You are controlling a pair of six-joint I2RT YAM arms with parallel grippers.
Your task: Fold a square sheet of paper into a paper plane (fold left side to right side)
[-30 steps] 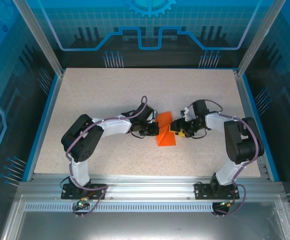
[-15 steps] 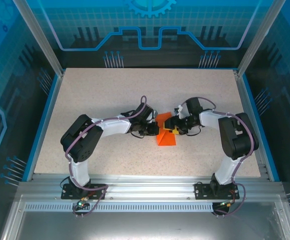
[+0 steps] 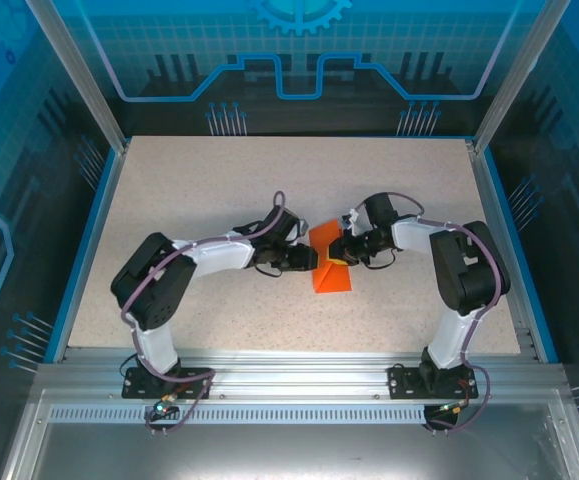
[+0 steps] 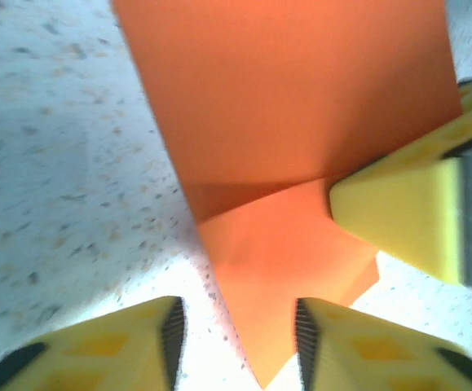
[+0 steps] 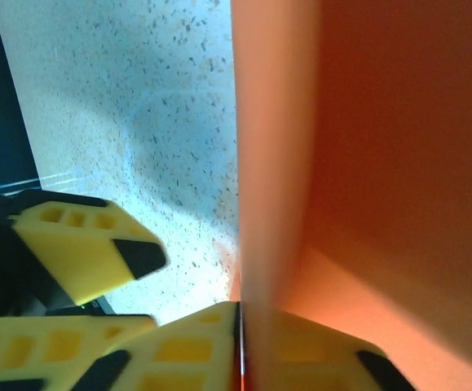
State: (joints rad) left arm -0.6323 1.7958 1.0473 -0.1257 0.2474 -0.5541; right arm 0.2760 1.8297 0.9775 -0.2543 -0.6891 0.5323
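The orange-red square sheet of paper point(image 3: 330, 262) lies partly folded at the table's middle, one flap standing up. In the left wrist view the raised flap of the sheet point(image 4: 301, 90) rises behind a flat lower layer ending in a point. My left gripper point(image 3: 307, 262) is open at the sheet's left side; that point lies between its yellow fingers point(image 4: 142, 342) without touching either. My right gripper point(image 3: 342, 250) is shut on the sheet's raised edge from the right. In the right wrist view the paper point(image 5: 366, 138) runs straight into the closed right gripper point(image 5: 240, 334).
The speckled beige table point(image 3: 179, 200) is bordered by a blue rim and an aluminium frame with blue panels. Both arms meet over the sheet, their fingers close together; the left gripper's fingers point(image 5: 81, 244) sit just left of the right gripper's.
My left gripper has opened and let go of the paper. My right gripper has moved left onto the sheet and shut on its raised edge.
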